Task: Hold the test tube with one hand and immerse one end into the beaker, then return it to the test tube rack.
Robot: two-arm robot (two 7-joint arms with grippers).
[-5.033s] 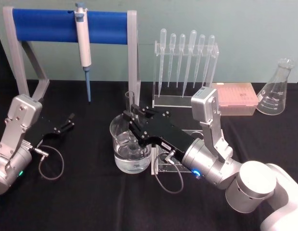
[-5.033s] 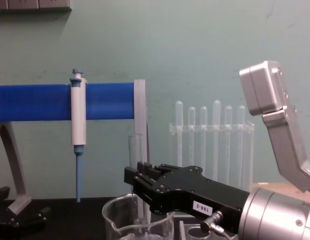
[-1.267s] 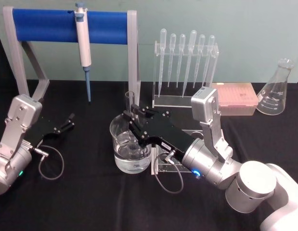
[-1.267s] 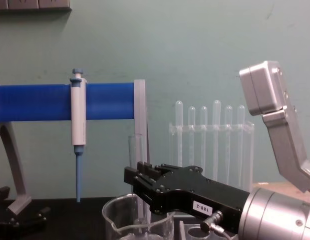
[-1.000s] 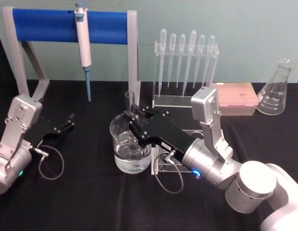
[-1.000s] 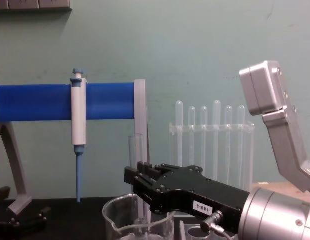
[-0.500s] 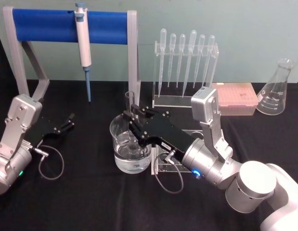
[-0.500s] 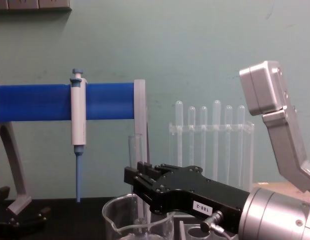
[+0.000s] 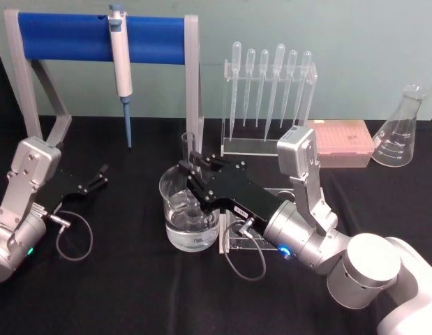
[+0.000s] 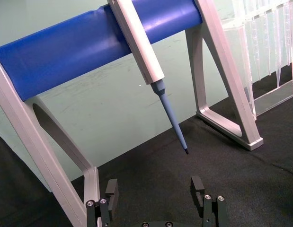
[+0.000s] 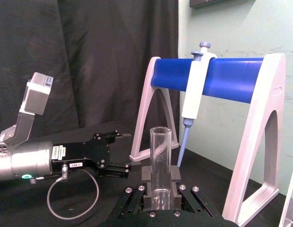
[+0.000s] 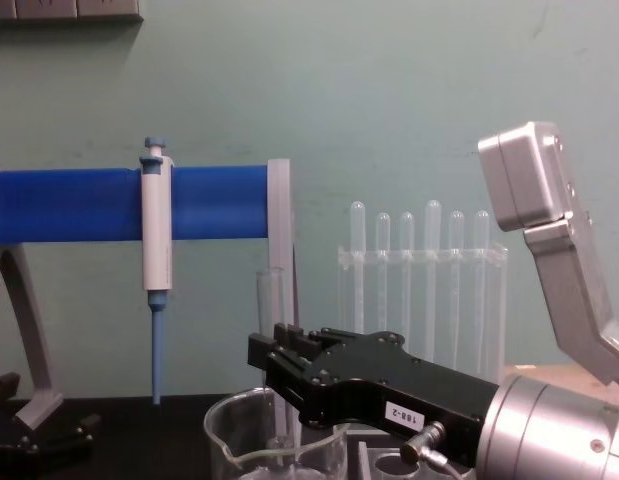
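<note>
The test tube [image 9: 188,145] stands upright with my right gripper [image 9: 190,169] shut on its middle. Its lower part reaches down inside the beaker [image 9: 175,227], a wide glass holding clear liquid. In the chest view the test tube [image 12: 270,295] rises above the right gripper [image 12: 277,365] and passes below the beaker's rim [image 12: 229,458]. The right wrist view shows the test tube [image 11: 161,156] clamped between the right gripper's [image 11: 161,191] fingers. At the table's left my left gripper [image 9: 97,179] rests open and holds nothing; its spread fingers [image 10: 110,189] show in the left wrist view.
A blue-barred stand [image 9: 69,36] with a white-and-blue pipettor [image 9: 120,59] stands at the back left. A clear rack of pipettes [image 9: 268,98], a pink box [image 9: 341,143] and a conical flask [image 9: 400,129] line the back right. A clear holder [image 9: 235,241] sits beside the beaker.
</note>
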